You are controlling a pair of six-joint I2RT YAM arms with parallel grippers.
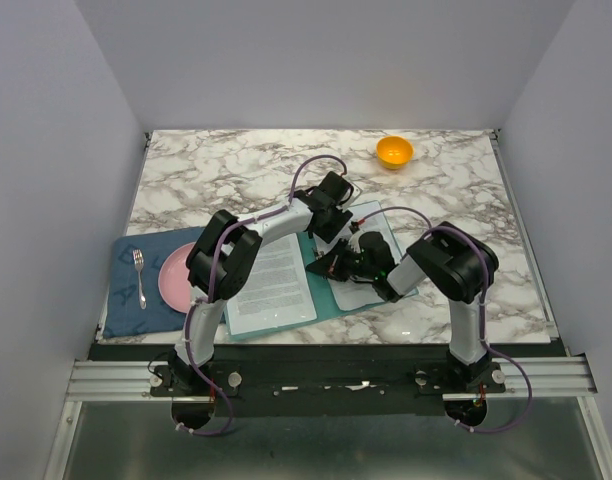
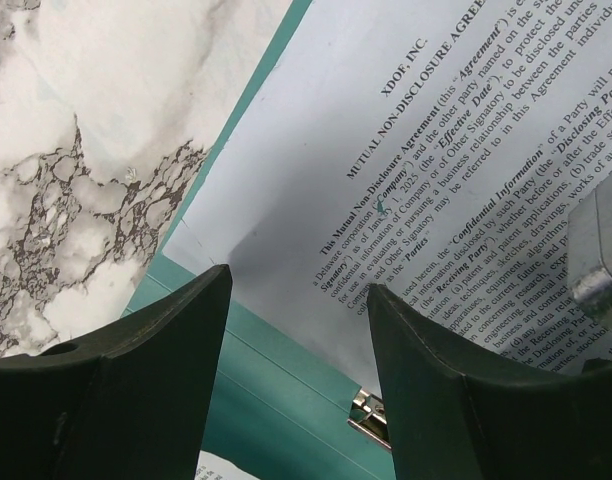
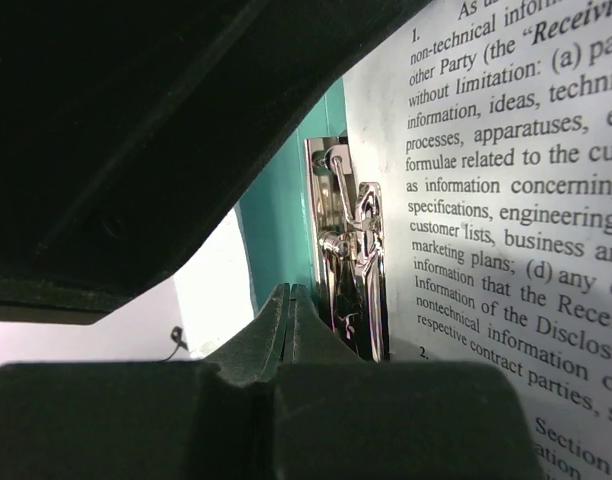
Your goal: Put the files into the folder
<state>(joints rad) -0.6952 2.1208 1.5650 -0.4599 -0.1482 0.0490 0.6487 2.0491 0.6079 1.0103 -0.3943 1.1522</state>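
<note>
The jaws of your right arm [image 1: 456,265] are closed tight on nothing, tip at the small metal clip [image 3: 348,260] of the flat teal-green plastic folder [image 3: 286,210]. Beyond, your left arm [image 1: 226,255] holds its jaws well apart, empty. The white printed paper sheet [image 2: 436,150] lies in the folder, running toward 4 o'clock from them.
</note>
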